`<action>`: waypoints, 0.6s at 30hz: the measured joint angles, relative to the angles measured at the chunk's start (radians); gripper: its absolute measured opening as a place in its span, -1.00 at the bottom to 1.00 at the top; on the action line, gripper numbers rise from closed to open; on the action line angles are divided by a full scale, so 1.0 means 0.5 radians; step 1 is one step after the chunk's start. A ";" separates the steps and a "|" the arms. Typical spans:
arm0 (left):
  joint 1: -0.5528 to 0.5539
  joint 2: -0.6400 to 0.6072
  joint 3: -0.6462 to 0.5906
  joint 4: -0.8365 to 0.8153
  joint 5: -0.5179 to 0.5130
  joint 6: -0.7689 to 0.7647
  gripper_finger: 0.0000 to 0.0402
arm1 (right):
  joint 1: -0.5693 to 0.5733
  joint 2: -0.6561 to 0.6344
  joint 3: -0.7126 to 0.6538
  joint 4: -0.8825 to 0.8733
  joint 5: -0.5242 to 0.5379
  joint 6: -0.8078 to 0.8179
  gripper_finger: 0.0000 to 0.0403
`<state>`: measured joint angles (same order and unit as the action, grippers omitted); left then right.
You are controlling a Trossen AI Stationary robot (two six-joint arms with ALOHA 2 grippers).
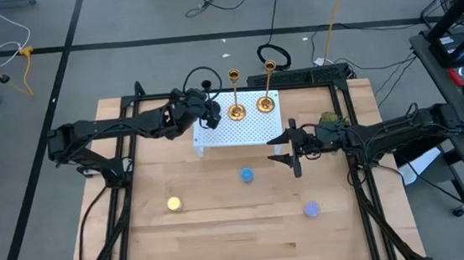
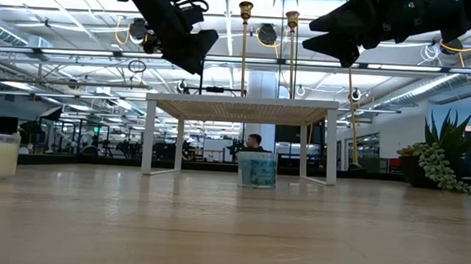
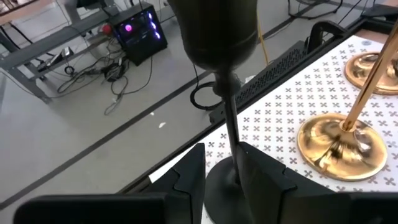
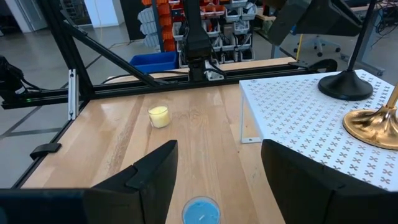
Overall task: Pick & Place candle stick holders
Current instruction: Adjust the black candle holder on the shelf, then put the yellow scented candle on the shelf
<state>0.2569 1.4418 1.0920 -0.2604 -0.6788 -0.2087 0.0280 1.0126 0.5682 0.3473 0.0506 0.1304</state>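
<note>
A black candle stick holder (image 3: 219,37) stands upright at the left end of the white perforated stand (image 1: 240,131), with my left gripper (image 3: 222,160) part open around it. Two brass candle stick holders (image 1: 236,110) (image 1: 267,103) stand on their round bases on the same stand. Yellow (image 1: 174,204), blue (image 1: 247,176) and lavender (image 1: 312,210) round pieces sit on the wooden table. My right gripper (image 1: 291,150) hangs open above the table, to the right of the stand, with nothing between its fingers. My left gripper has the black holder's slim stem (image 3: 231,140) between its two parted fingers, low down, just above the round base (image 4: 345,87). The fingers come from the table's left, slanting a little down, and lie across the stem. The holder is upright. Whether its base rests on the stand, I cannot tell.
A green plant sprig (image 1: 330,121) lies behind my right gripper, by the right frame rail. A black power strip (image 1: 299,76) and cables run along the far edge. Black frame rails border the table's sides. Bare wood lies around the three small pieces at the near side.
</note>
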 joint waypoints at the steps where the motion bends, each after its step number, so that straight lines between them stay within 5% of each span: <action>1: 0.000 0.000 0.000 0.000 0.001 0.002 -0.51 | 0.000 0.000 0.000 0.000 0.000 0.000 0.13; 10: -0.050 0.000 0.000 -0.035 0.071 0.018 -0.51 | 0.000 0.000 0.000 0.000 0.000 0.000 0.13; 18: -0.167 -0.111 -0.002 -0.429 0.128 -0.080 -0.51 | 0.000 0.000 0.000 -0.001 0.000 0.014 0.13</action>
<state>0.1736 1.3864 1.0912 -0.4751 -0.6148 -0.2488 0.0280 1.0126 0.5682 0.3470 0.0505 0.1375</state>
